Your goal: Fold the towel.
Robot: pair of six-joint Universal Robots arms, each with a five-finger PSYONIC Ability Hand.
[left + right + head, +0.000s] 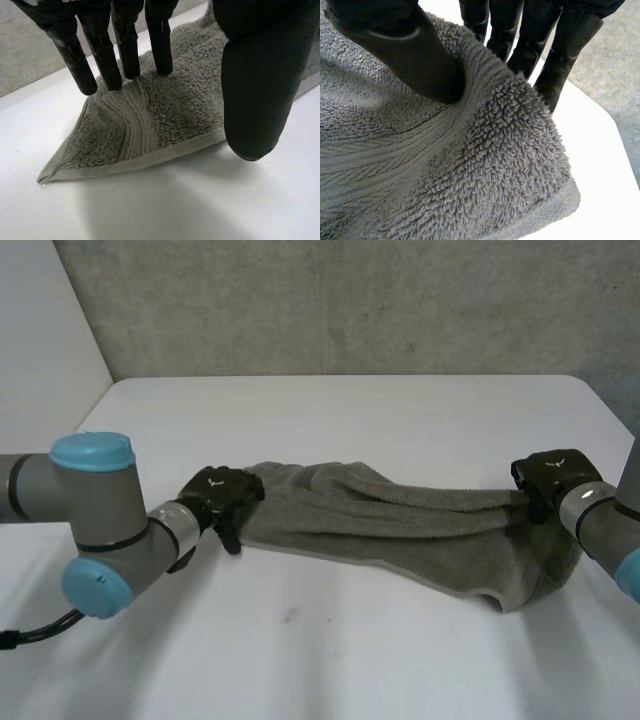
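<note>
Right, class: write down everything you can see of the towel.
The towel is grey terry with a woven band and flat hem at its ends. It lies bunched lengthwise across the white table. The left hand rests straight fingers on one flat corner; the right hand pinches the other end, lifted, between thumb and fingers.

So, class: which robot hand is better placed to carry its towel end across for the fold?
Likely right. The right robot hand pinches the towel between thumb and fingers; the left robot hand has straight fingers on top, thumb beside the cloth.
</note>
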